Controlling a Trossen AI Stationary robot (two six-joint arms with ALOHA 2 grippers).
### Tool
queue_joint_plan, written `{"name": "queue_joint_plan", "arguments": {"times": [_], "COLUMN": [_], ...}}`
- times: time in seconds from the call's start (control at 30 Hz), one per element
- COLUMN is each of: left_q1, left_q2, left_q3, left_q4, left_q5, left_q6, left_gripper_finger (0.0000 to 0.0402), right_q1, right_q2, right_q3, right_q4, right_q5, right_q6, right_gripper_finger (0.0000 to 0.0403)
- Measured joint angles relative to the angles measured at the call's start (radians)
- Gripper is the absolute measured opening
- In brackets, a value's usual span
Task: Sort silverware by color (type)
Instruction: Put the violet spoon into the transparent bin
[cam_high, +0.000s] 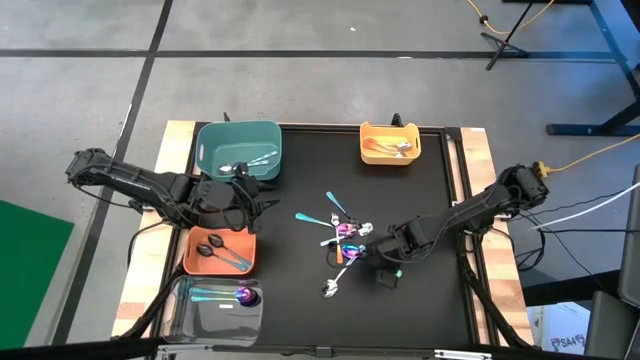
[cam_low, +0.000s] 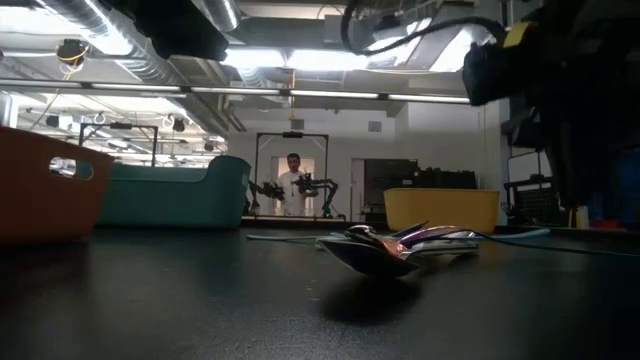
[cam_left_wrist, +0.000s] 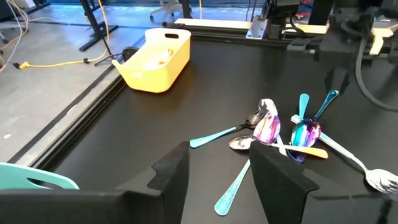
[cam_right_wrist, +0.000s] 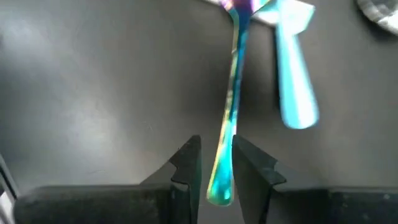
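Observation:
Loose spoons (cam_high: 345, 240) lie in a heap at the table's middle: teal-blue, iridescent purple, silver and one orange; they also show in the low view as a spoon pile (cam_low: 400, 245) and in the left wrist view as scattered spoons (cam_left_wrist: 280, 134). My right gripper (cam_high: 388, 270) is low at the heap's right side, part open around an iridescent spoon (cam_right_wrist: 231, 93). A teal spoon handle (cam_right_wrist: 293, 81) lies beside it. My left gripper (cam_high: 250, 192) is part open by the teal bin's (cam_high: 238, 150) near side, its fingers (cam_left_wrist: 171, 180) apart and holding nothing. My right gripper (cam_right_wrist: 217, 165) has the iridescent spoon's handle near its free end (cam_right_wrist: 221, 177) between its two fingers, which come slanting down from above and the table's right. The handle runs out forward between them. The spoon's bowl end (cam_right_wrist: 239, 5) reaches into the heap.
The teal bin holds silver spoons. A yellow bin (cam_high: 390, 143) at the far edge holds orange ones, an orange bin (cam_high: 220, 250) holds black ones, and a clear bin (cam_high: 218, 300) near the front left holds teal and purple ones. A person (cam_low: 293, 185) stands far behind the table.

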Motion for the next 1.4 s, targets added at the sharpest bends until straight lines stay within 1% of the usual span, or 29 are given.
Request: {"name": "queue_joint_plan", "arguments": {"times": [0.1,0.3,0.87,0.97,1.13,1.17,1.33,1.4], "left_q1": [0.000,0.000,0.000,0.000,0.000,0.000,0.000,0.000], "left_q2": [0.000,0.000,0.000,0.000,0.000,0.000,0.000,0.000], "left_q3": [0.000,0.000,0.000,0.000,0.000,0.000,0.000,0.000], "left_q4": [0.000,0.000,0.000,0.001,0.001,0.000,0.000,0.000], "left_q5": [0.000,0.000,0.000,0.000,0.000,0.000,0.000,0.000], "left_q6": [0.000,0.000,0.000,0.000,0.000,0.000,0.000,0.000], "left_gripper_finger": [0.0162,0.0162,0.0162,0.0162,0.0162,0.0162,0.0162,0.0162], "right_q1": [0.000,0.000,0.000,0.000,-0.001,-0.001,-0.001,-0.001], "right_q2": [0.030,0.082,0.160,0.160,0.159,0.159,0.160,0.160], "right_q3": [0.000,0.000,0.004,0.003,0.003,0.003,0.002,0.002], "right_q4": [0.019,0.020,0.025,0.024,0.023,0.023,0.024,0.024], "right_q5": [-0.025,0.012,0.009,0.009,0.009,0.009,0.009,0.009], "right_q6": [0.000,0.000,-0.001,-0.001,0.000,0.000,0.000,0.000], "right_gripper_finger": [0.0079,0.0079,0.0077,0.0063,0.0013,0.0009,0.0017,0.0015]}}
